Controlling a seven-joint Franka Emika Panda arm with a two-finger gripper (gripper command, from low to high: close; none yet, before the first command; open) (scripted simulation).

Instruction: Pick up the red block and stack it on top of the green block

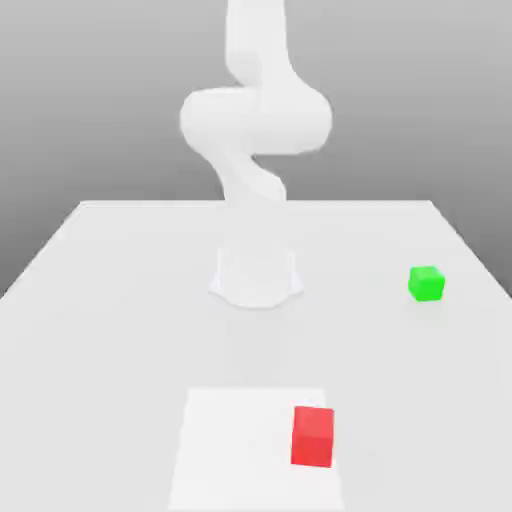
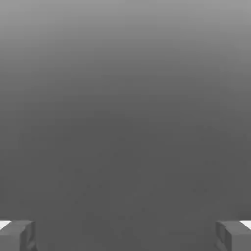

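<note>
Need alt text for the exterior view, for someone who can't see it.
A red block sits on a white square in the foreground, near the square's edge on the exterior view's right. A green block sits farther back and farther right on the pale table. A white robot arm rises behind.

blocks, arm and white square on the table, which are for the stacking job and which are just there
For the job:
- red block, to be lifted
- green block, the base
- robot arm, does the stacking

Just there:
- white square, under the red block
</note>
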